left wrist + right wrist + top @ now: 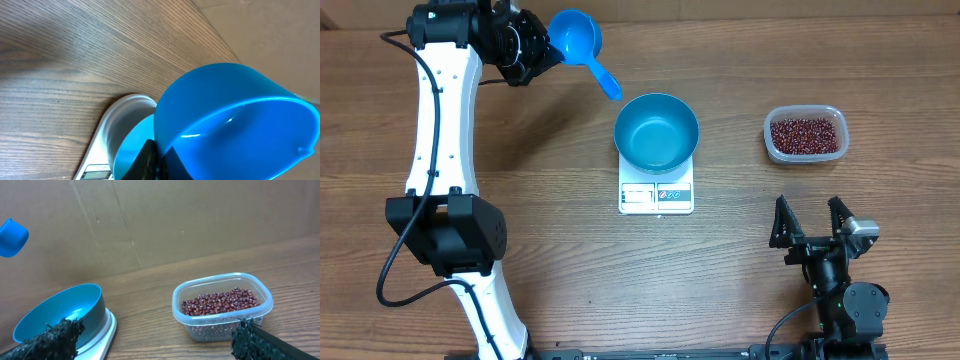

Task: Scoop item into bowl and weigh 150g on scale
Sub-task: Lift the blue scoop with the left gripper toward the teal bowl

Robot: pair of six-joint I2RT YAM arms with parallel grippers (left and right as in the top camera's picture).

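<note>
Closest to the lens in the left wrist view, a small bright blue plastic scoop (235,125) is seen filling the lower right of the picture, and it is pinched at the edge of its cup by the black fingers (149,161) of the left gripper (548,48), whose jaws are clamped tight on it. From overhead this scoop is found at the far left of the wooden table (560,230), with its handle pointed toward the near right; in the right wrist view it is seen raised against a brown cardboard wall (175,220). The small dark red-brown beans (806,134), too many to be counted, are heaped in a clear rounded-rectangular plastic tub (772,145) at the far right. That heap is placed just beyond the right gripper (811,222), apart from it, and well apart from the left gripper. The right gripper's jaws are spread wide and nothing is held or touched by its fingers (50,337). A round deep bright blue bowl (657,133) is set on a small flat white square digital scale (655,197) at the middle of the table, between the scoop and the tub, and its smooth blue inside is shown from overhead. One scoop, one bowl, one scale, one tub and two grippers are counted.
</note>
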